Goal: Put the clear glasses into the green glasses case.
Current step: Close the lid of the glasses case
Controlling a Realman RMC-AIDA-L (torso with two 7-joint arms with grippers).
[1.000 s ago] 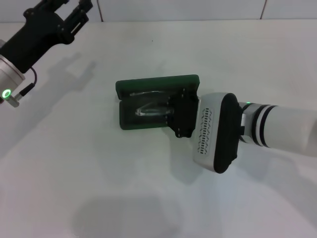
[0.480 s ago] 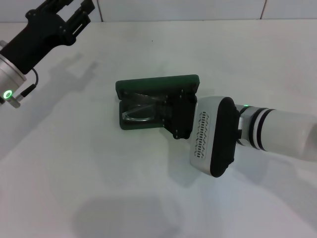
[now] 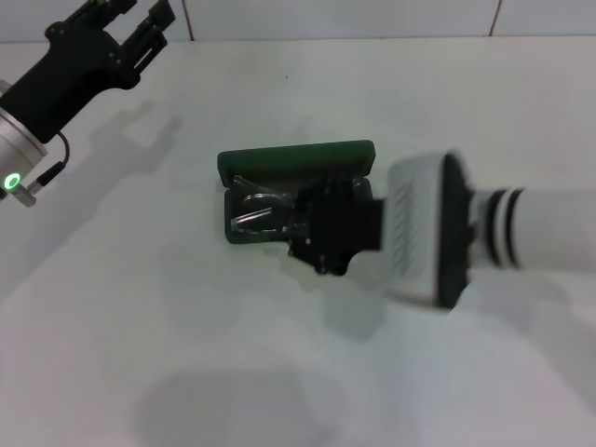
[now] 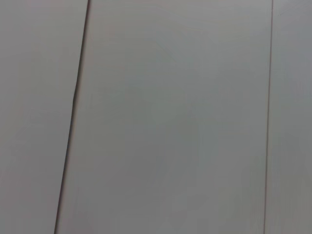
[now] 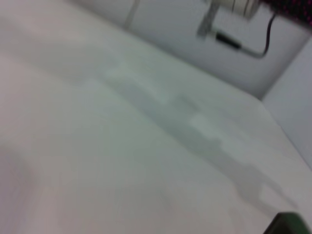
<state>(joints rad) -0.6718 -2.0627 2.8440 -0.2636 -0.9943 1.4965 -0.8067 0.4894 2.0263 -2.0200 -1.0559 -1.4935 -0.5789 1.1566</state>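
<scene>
Right gripper (image 3: 312, 233) has risen a little over the dark green oblong hinged case (image 3: 279, 163); can't tell its finger state. Clear transparent plastic glasses (image 3: 256, 212) now lie in the tray, so placement's prob. done. Left gripper (image 3: 126, 23) is parked far off w/ fingers apart.

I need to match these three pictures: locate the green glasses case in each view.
Head view: green glasses case at centre, open, right gripper over it.
Left wrist view: not in it.
Right wrist view: possibly the dark green sliver at the lower corner.
Shared landmark: the white table.
</scene>
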